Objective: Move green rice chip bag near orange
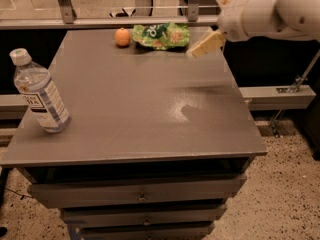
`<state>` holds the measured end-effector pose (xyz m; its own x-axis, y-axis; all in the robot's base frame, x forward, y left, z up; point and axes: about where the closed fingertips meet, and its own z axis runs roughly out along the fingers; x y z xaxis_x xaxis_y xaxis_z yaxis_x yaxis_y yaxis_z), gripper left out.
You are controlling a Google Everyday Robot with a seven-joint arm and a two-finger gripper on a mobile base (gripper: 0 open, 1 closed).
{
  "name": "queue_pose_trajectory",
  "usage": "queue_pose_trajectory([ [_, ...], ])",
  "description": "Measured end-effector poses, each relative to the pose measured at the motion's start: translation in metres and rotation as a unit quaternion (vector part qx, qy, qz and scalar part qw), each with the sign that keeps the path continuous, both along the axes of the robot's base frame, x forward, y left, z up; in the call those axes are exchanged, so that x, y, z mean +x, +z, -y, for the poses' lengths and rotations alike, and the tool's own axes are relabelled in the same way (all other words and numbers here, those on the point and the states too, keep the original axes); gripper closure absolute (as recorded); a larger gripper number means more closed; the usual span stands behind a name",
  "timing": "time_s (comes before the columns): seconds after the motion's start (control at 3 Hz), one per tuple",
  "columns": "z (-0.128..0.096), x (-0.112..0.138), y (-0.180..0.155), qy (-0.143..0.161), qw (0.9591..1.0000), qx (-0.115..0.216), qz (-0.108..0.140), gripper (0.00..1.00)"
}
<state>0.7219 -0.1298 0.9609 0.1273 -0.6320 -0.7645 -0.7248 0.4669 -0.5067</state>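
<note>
The green rice chip bag lies flat at the far edge of the grey table. The orange sits just left of it, about touching its left end. My gripper hovers above the table's far right corner, to the right of the bag and clear of it. Its tan fingers stand apart and hold nothing. The white arm reaches in from the upper right.
A clear water bottle with a white cap stands near the table's left edge. A metal rail runs behind the table. Drawers sit under the table top at the front.
</note>
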Motion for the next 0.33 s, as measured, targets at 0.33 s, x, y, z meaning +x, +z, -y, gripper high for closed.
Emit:
queue_pose_trajectory([
  [0.33, 0.0477, -0.0154, 0.0003, -0.030, 0.9995, 0.013, -0.005, 0.00],
])
